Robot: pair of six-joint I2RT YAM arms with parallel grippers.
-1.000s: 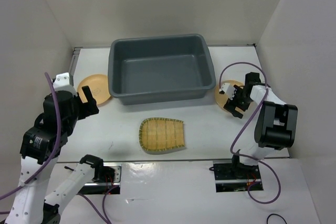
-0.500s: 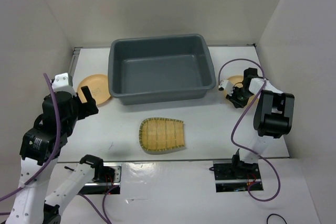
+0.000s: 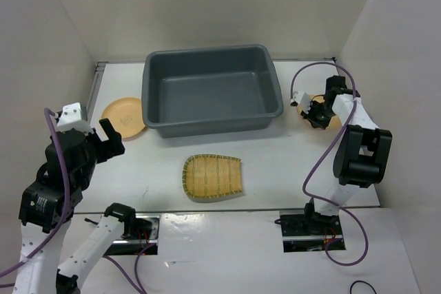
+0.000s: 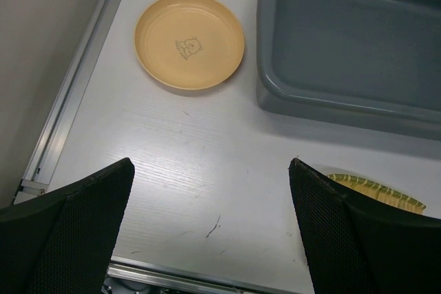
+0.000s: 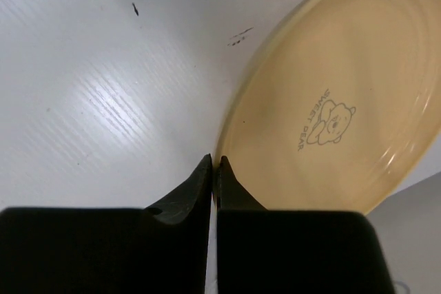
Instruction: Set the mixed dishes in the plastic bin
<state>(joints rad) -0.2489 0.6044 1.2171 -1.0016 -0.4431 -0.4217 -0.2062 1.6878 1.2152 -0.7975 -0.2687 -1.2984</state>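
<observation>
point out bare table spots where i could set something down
Bare table between tray, bin and the right arm; also between tray and left plate. Crowded right of the bin, where the right gripper pinches the right plate.

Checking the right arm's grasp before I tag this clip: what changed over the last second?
The right gripper moved farther out from the robot and is shut on the rim of the right yellow plate, which seems to have shifted with it. The left gripper drew back toward the robot, open, holding nothing. The grey bin, woven-pattern tray and left yellow plate stayed put.
</observation>
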